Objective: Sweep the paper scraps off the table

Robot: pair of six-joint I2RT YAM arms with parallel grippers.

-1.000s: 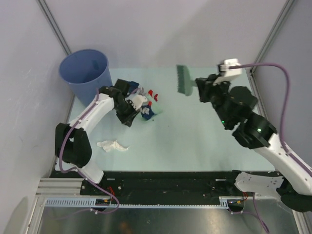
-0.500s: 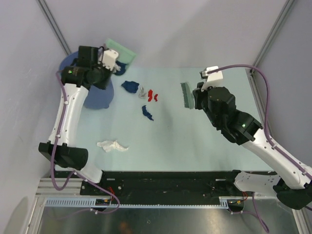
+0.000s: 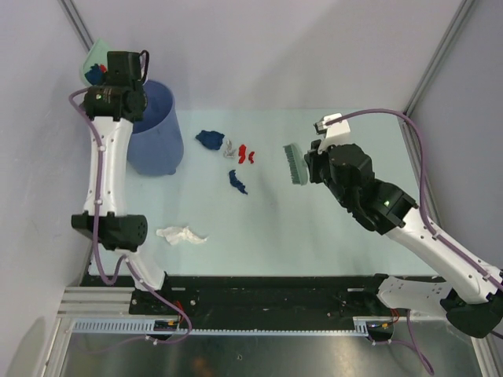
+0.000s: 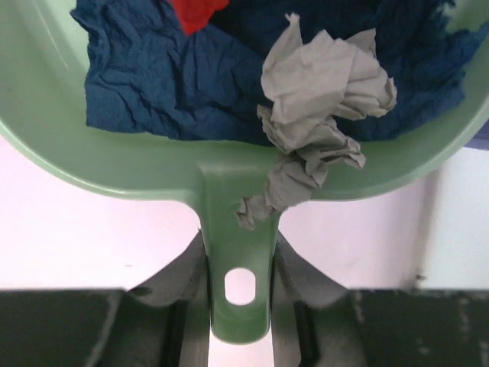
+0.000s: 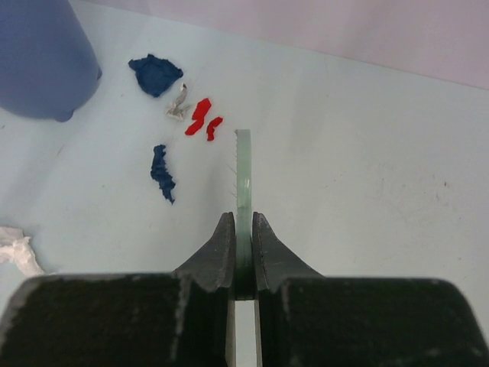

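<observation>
My left gripper is shut on the handle of the mint-green dustpan. It holds the pan high at the far left, beside the blue bucket. The pan carries dark blue paper, a red bit and a grey wad. On the table lie paper scraps: a dark blue wad, a grey one, red bits, a dark blue strip and a white wad. Right of them, my right gripper is shut on the brush.
The blue bucket stands at the table's far left corner, under and just right of the raised dustpan. White walls and metal corner rails close in the back and sides.
The left arm has lifted the dustpan off the table by the scraps and swung it up to the far left, over the bucket's edge. The right arm lowered the brush.
</observation>
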